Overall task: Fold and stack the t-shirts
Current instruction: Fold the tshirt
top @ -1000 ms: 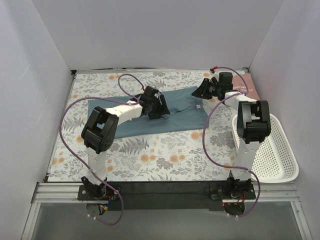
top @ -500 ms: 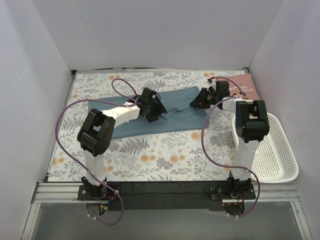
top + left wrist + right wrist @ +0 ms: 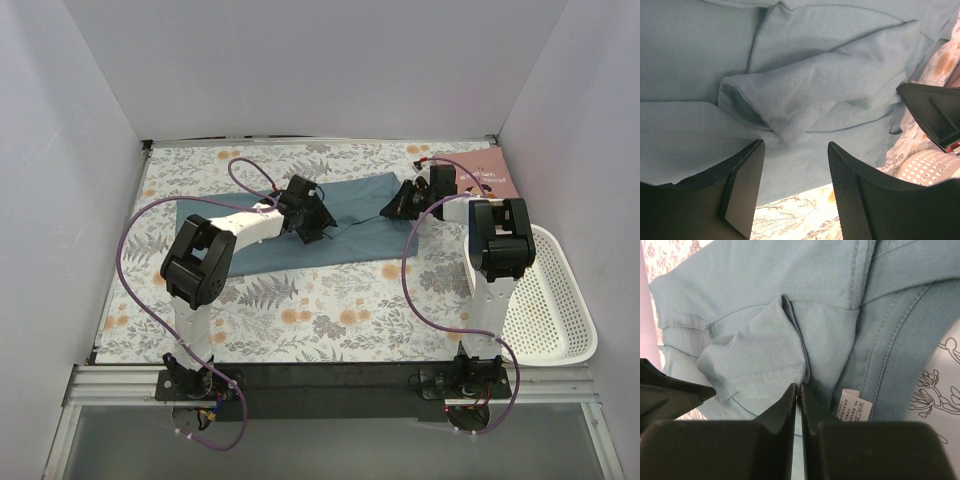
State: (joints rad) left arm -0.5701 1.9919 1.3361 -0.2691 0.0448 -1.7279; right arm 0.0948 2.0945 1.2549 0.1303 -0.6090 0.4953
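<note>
Pinching a raised fold of the teal t-shirt [image 3: 350, 240], spread across the middle of the top view, with the right gripper [image 3: 798, 386], fingers pressed together. Holding the left gripper [image 3: 795, 145] over the shirt's middle, fingers apart. Showing the pink t-shirt [image 3: 490, 175] lying in the upper right corner.

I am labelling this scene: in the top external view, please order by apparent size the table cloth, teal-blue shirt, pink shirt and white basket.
1. table cloth, clearly largest
2. teal-blue shirt
3. white basket, close to the shirt, so this pair is unsure
4. pink shirt, smallest, partly covered
</note>
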